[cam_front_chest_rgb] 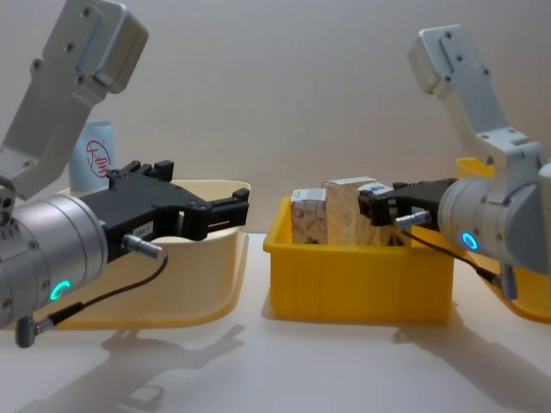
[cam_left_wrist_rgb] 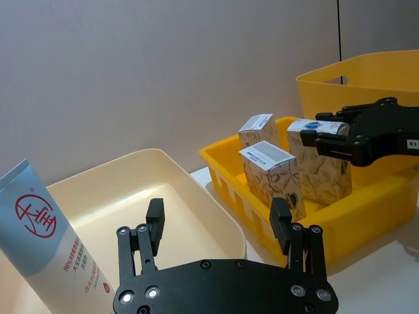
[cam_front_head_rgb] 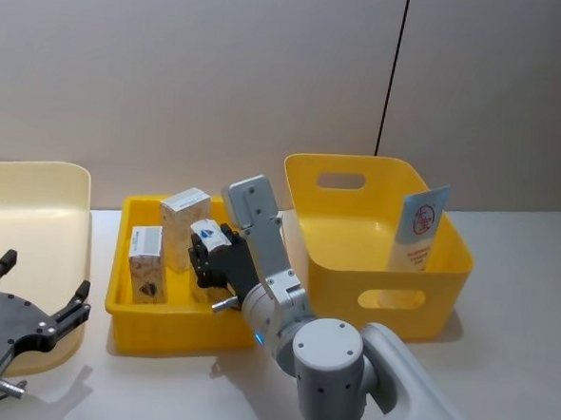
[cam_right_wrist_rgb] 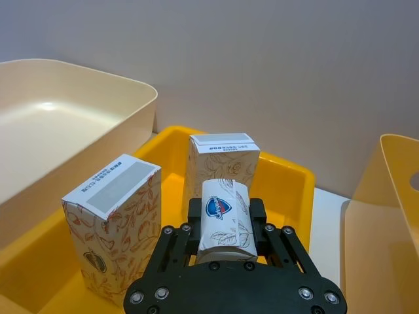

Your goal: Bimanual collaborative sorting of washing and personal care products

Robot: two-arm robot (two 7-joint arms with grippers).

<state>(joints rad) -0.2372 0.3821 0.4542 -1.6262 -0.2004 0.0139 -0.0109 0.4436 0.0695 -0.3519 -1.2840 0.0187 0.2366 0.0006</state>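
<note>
Small pale carton with orange-brown leaf print and a blue shield logo: clamped between the two fingers of the right end effector, inside the shallow yellow plastic tray. Whether it rests on the tray floor or is just lifted I cannot tell.

Two more pale leaf-print cartons stand upright in the same tray: one just beyond the end effector's fingertips, another off to one side of them, close but apart from the held one.

Step in hand, by my reading: right arm has its grasp on a carton and is at the pick. Next move calls for a straight lift clear of the tray wall and the neighbouring cartons, then carrying to whichever bin takes cartons; which one is not evident.

Left end effector: fingers apart, holding nothing, hovering over the near rim of the wide cream plastic bin.

View differences: left wrist view shows a pale blue squeeze tube with a red round logo leaning in the cream bin, beside the left end effector. Head view shows a second pale blue tube with a red logo propped against the right-hand wall of the deep yellow bin with handle cut-outs, well beyond the right end effector. Chest view shows both arms side-on above the white bench.
</note>
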